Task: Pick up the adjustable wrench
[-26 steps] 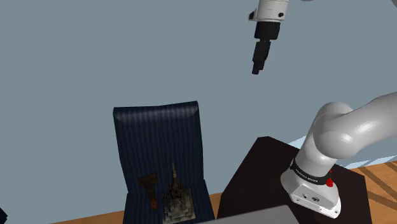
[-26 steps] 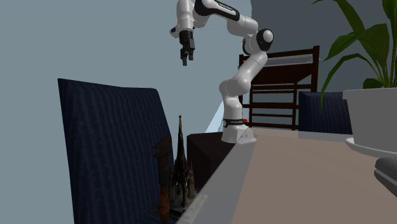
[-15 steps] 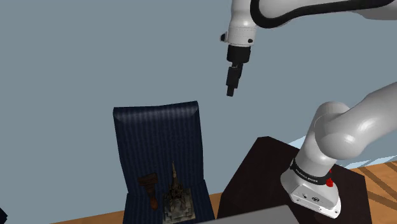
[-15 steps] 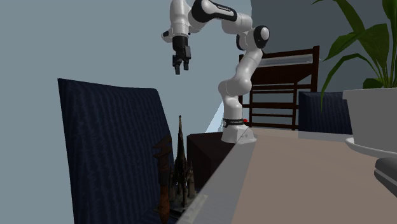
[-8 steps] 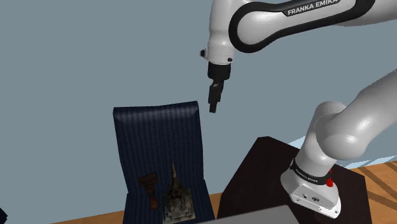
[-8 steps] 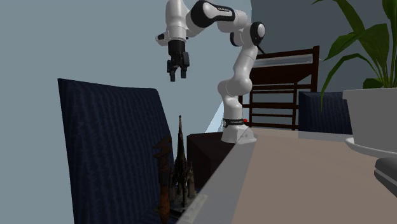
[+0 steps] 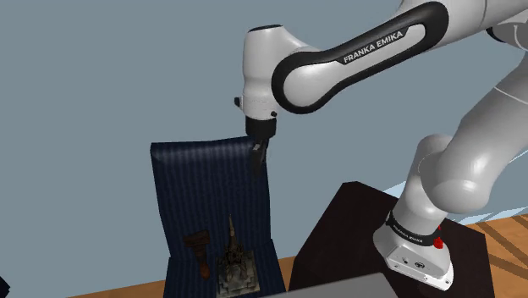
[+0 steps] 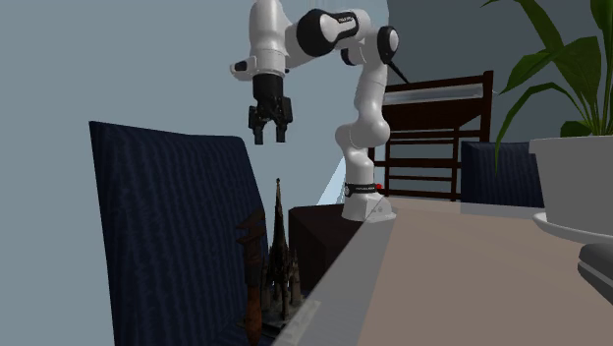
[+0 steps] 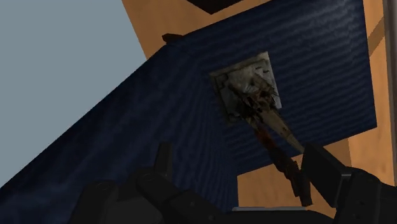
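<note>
Gripper (image 8: 268,138): the two black fingers stand well apart, open, with nothing between them and nothing held. In the second exterior view it points downward near the top edge of the backrest of a dark blue chair (image 8: 162,231). In the shoulder view the gripper (image 7: 256,166) overlaps the upper corner of the backrest on that view's right. Adjustable wrench (image 7: 200,251): dark brown, on the chair seat, close to the backrest and just beside a tower model (image 7: 233,264) with a tall pointed spire. The wrench is on the shoulder view's left of the model. Whether it lies flat or leans on the backrest cannot be told. The gripper is well above both items and touches neither. In the wrist view the spire points up toward the gripper (image 9: 238,154), and the wrench (image 9: 289,172) appears close to one finger (image 9: 321,168) — no contact. The arm's white base sits on a dark stand (image 7: 355,229) next to the chair.
</note>
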`<state>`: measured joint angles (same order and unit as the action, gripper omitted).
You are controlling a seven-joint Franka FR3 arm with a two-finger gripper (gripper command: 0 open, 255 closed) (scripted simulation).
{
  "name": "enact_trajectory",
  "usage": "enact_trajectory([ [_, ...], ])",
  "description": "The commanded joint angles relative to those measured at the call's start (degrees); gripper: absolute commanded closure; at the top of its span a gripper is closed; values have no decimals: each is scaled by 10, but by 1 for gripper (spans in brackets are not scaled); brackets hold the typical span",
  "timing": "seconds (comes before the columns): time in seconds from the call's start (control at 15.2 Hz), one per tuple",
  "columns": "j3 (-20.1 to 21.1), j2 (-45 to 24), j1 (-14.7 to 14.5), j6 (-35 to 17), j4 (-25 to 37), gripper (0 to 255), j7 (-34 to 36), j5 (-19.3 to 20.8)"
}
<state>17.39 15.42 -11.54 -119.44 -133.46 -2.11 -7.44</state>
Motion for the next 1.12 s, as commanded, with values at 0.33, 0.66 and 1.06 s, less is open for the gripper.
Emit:
enact_trajectory([
  [0.33, 52, -138, -22, -78, 61, 0, 49, 60],
  [0.66, 71, -241, -49, -113, 120, 0, 95, 128],
  [1.06, 69, -326, -83, -139, 168, 0, 131, 188],
])
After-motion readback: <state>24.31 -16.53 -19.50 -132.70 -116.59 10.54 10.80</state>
